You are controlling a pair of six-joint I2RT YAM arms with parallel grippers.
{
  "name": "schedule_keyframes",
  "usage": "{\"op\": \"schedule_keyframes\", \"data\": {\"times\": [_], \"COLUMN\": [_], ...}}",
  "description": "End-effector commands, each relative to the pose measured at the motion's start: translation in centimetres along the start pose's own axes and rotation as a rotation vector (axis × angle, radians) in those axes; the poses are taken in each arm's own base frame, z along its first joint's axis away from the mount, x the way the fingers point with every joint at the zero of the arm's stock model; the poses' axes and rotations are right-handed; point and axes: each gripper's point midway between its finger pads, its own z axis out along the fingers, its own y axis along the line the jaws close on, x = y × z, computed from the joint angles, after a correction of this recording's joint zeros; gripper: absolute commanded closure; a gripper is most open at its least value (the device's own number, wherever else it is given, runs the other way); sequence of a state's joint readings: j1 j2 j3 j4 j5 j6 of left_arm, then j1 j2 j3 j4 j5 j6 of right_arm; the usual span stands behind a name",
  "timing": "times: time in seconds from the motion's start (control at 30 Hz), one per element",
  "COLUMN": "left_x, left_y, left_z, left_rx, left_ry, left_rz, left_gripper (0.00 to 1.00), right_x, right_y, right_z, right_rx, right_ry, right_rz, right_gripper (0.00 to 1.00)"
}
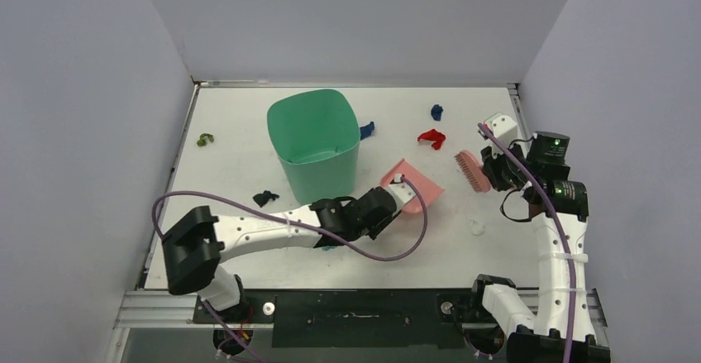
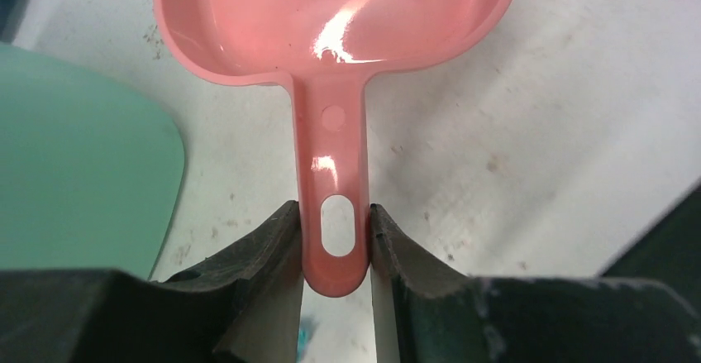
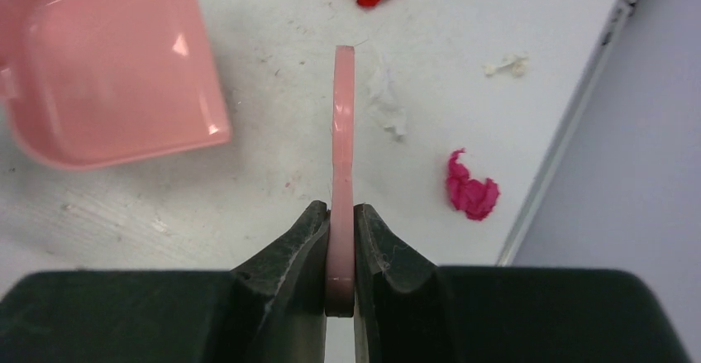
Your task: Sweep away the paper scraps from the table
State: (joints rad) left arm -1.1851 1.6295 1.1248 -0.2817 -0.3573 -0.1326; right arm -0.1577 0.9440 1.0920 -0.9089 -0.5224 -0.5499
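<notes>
scraps: crumpled wads, no long axis i can read, scattered on table around bin; red and blue far right. dustpan: handle near-left, mouth far-right. only my right wrist view shows a magenta wad by the table edge. left gripper pinches the dustpan handle; right gripper pinches the brush handle.

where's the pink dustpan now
In the top view the pink dustpan is centre frame, right of the green bin, its handle clamped in the left hand.
</notes>
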Motion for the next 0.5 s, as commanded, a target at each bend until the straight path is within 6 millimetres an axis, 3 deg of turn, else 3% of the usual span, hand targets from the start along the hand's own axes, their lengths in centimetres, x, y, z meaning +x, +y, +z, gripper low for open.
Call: {"op": "schedule_keyframes", "data": {"times": [0.0,0.17,0.27,0.47], "left_x": [-0.4,-1.6,-2.8,-3.6], "left_y": [0.5,1.1,3.0,9.4], "left_z": [-5.9,-13.0,-17.5,-25.2], "left_rx": [-0.038,-0.057,-0.091,-0.229], "left_ry": [-0.035,-0.119,-0.182,-0.290], "left_rz": [-0.037,-0.084,-0.138,-0.243], "left_gripper": [1.00,1.00,1.00,1.00], "right_x": [-5.0,-5.2,-5.1,-7.5], "right_y": [-3.5,-1.7,1.4,6.7], "right_z": [-3.4,-3.3,-2.9,-0.8], "right_rx": [0.197,0.084,-0.099,-0.309], "right_ry": [-0.140,-0.130,-0.145,-0.149], "right_rz": [-0.053,-0.068,-0.129,-0.239], "right_gripper": [0.95,0.95,0.95,0.95]}}
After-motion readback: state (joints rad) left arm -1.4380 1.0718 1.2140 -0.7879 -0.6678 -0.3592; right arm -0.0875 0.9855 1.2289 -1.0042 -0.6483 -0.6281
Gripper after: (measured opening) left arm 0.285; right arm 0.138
